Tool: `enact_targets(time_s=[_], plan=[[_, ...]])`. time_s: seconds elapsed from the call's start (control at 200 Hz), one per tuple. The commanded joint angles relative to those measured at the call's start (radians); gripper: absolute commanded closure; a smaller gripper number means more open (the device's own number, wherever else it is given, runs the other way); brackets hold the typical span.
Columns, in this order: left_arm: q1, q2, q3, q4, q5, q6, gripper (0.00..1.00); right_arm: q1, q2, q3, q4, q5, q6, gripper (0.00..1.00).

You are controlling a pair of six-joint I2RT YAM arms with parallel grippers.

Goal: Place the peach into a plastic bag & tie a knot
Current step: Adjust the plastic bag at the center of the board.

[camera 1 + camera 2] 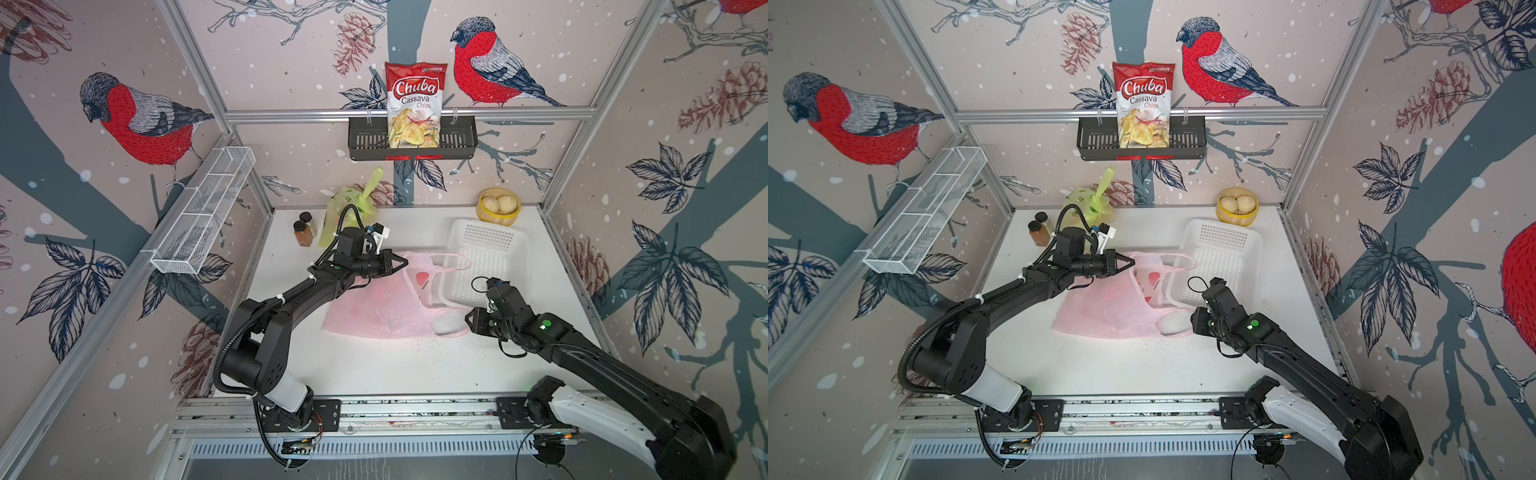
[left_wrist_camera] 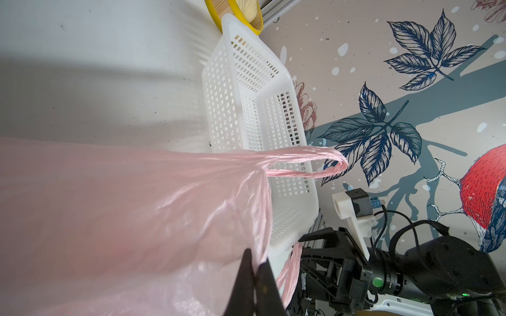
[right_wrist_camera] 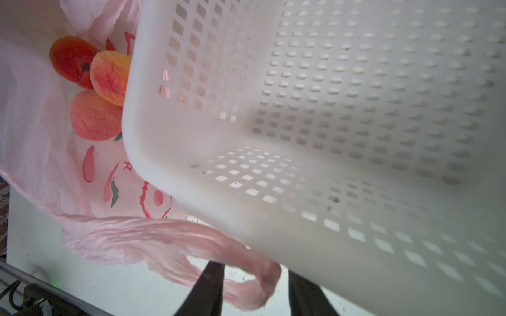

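Observation:
The pink plastic bag [image 1: 374, 311] [image 1: 1100, 311] lies flat on the white table with its mouth toward the white basket [image 1: 486, 257]. Three orange-red peaches [image 3: 93, 117] sit inside the bag [image 3: 35, 123], next to the basket's corner [image 3: 153, 136]. My left gripper [image 1: 405, 262] [image 2: 256, 262] is shut on the bag's upper rim [image 2: 262, 219], holding it lifted. The right gripper [image 1: 467, 320] [image 3: 254, 269] is open low over the table by the bag's near corner. The near handle loop [image 3: 246, 262] passes between its fingers. The far handle [image 2: 328, 164] hangs in front of the basket [image 2: 246, 95].
Two spice jars [image 1: 303, 232] and a tied green bag [image 1: 353, 203] stand at the back left. A yellow steamer with buns [image 1: 498, 203] sits behind the basket. A chips bag [image 1: 415, 104] stands in a black wall rack, and a wire shelf [image 1: 203, 212] hangs on the left wall.

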Motion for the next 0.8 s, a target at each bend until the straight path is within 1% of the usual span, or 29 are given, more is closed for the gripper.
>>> enact_targets(time_s=[0.0,0.18,0.345,0.37,0.42,0.43,0.475,0.48,0.515,0.545,0.56,0.635,0.685,0.735,0.795], plan=[[0.000,-0.008,0.004,0.025,0.008,-0.007,1.00,-0.018,0.014,0.013,0.056,0.017,-0.025,0.70],[0.001,-0.014,0.004,0.020,0.008,-0.007,1.00,-0.026,0.024,0.008,0.115,-0.035,-0.041,0.83],[0.001,-0.019,0.006,0.007,0.003,-0.003,1.00,-0.025,0.015,0.023,0.126,-0.057,-0.053,0.98],[0.000,-0.019,0.006,0.003,0.000,-0.001,1.00,-0.024,0.010,0.027,0.126,-0.062,-0.053,1.00],[0.000,-0.022,0.007,-0.014,-0.009,0.007,1.00,-0.020,-0.002,0.034,0.128,-0.076,-0.054,1.00],[0.001,-0.023,0.007,-0.019,-0.012,0.010,0.96,-0.018,-0.005,0.036,0.130,-0.079,-0.054,1.00],[0.001,-0.035,0.046,-0.064,-0.043,0.034,0.74,-0.013,-0.017,0.045,0.137,-0.096,-0.055,1.00],[0.001,-0.037,0.047,-0.070,-0.047,0.036,0.72,-0.012,-0.018,0.046,0.138,-0.099,-0.055,1.00],[0.001,-0.057,0.055,-0.105,-0.083,0.053,0.53,-0.008,-0.026,0.059,0.141,-0.109,-0.055,1.00],[0.001,-0.079,0.067,-0.144,-0.129,0.075,0.42,0.000,-0.031,0.072,0.141,-0.118,-0.057,1.00],[0.001,-0.093,0.070,-0.163,-0.153,0.085,0.38,0.004,-0.034,0.078,0.141,-0.120,-0.056,1.00],[0.001,-0.170,0.090,-0.245,-0.273,0.130,0.31,0.030,-0.038,0.124,0.143,-0.131,-0.056,1.00],[-0.001,-0.230,0.093,-0.285,-0.346,0.162,0.28,0.052,-0.033,0.159,0.145,-0.134,-0.057,1.00],[-0.010,-0.301,0.081,-0.294,-0.401,0.203,0.25,0.078,-0.023,0.199,0.146,-0.132,-0.059,1.00],[-0.034,-0.384,0.052,-0.273,-0.439,0.249,0.21,0.111,0.001,0.249,0.142,-0.119,-0.064,1.00]])
